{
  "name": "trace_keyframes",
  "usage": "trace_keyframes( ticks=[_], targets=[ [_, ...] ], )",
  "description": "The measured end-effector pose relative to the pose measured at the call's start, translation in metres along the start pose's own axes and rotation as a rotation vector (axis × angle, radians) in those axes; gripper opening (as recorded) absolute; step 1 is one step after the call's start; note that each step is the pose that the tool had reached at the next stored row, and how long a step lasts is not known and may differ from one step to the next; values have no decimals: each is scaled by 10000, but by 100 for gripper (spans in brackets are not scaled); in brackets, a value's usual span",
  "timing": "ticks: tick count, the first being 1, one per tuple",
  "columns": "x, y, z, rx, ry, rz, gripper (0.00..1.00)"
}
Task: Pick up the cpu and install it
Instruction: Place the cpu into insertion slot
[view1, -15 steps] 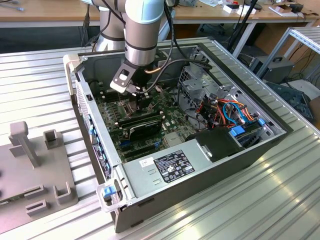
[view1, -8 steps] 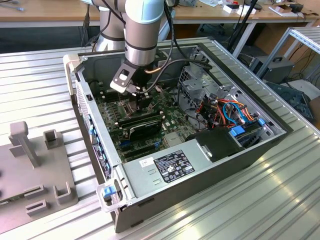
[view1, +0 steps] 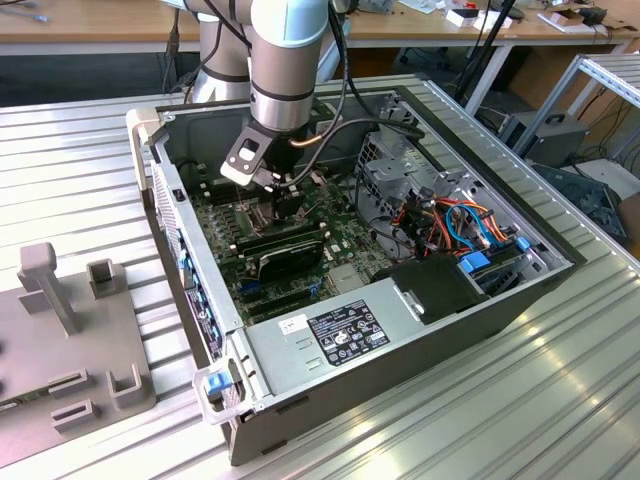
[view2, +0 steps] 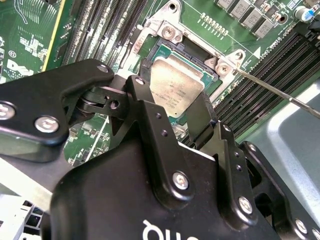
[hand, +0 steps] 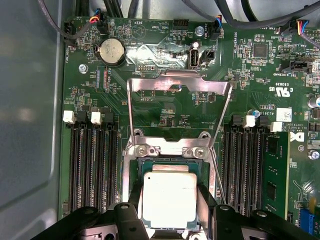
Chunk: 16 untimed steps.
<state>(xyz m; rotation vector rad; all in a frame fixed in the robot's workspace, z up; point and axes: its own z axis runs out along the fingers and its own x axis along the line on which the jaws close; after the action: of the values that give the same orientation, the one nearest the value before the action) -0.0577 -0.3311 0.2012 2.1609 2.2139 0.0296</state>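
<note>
Held the cpu (hand: 169, 200) pinched between the fingers (hand: 206, 202) by two opposite edges, in or just above the open socket (hand: 165, 162); could not tell which. Judged it light, stiff, delicate underneath: best gripped by the edges, kept level.

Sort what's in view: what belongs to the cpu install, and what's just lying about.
Job in hand:
cpu, at the socket
open socket frame
motherboard
end effector, at the cpu

Lying about:
black card
power supply
grey fixture block, outside the case
</note>
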Motion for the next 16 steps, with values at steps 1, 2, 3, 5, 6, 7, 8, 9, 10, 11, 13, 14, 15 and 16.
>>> trace_keyframes(
  ticks=[1,2,3,5,6,7,8,9,10,11,13,14,15,16],
  targets=[
    [0,0,0,0,0,0,53],
    [0,0,0,0,0,3,53],
    [0,0,0,0,0,41,53],
    [0,1,0,0,-2,56,53],
    [0,1,1,0,-1,56,53],
    [0,1,0,1,-2,57,53],
    [0,1,0,0,-2,57,53],
    [0,1,0,1,-3,58,53],
    [0,1,0,1,-3,59,53],
    [-1,1,0,0,-9,59,53],
    [0,0,0,1,-3,59,54],
    [0,0,0,1,-3,60,60],
    [0,1,0,1,-3,60,60],
    [0,1,0,1,-3,61,60]
  ],
)
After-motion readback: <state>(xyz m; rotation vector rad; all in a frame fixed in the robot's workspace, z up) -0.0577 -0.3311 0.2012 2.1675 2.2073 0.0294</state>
